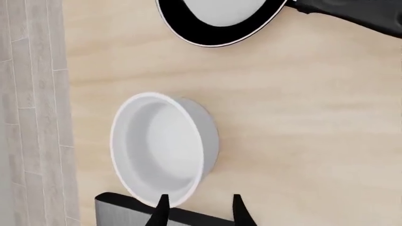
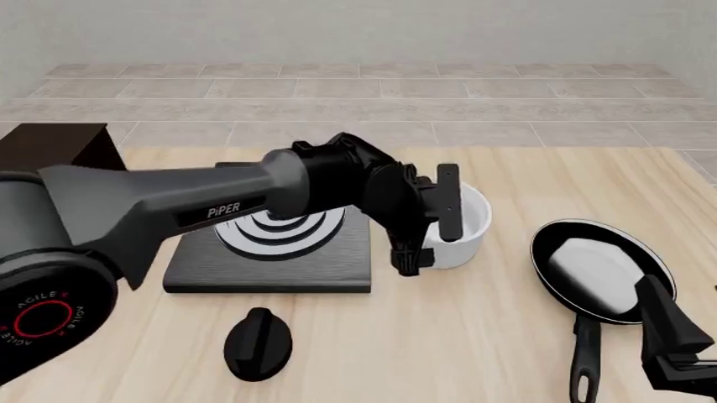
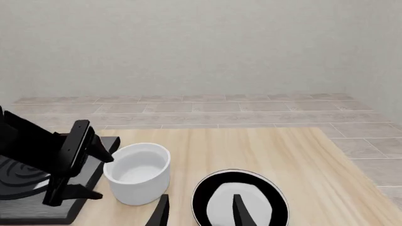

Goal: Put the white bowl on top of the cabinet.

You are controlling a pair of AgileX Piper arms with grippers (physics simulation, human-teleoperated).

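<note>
Mid-frame in the front view, the left gripper (image 2: 431, 220) – jaws spread, unclenched – flanks the white bowl (image 2: 465, 227); right gripper (image 3: 198, 212) jaws parted too.

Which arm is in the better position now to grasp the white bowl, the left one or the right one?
Left, probably. The left gripper is open right beside the white bowl, on the cabinet side. The right gripper sits low by the frying pan, farther away.

- You have the white bowl (image 2: 465, 227) just right of the stove plate (image 2: 274, 252).
- The frying pan (image 2: 599, 273) lies further right.
- The cabinet (image 2: 50, 144) stands far left.
</note>
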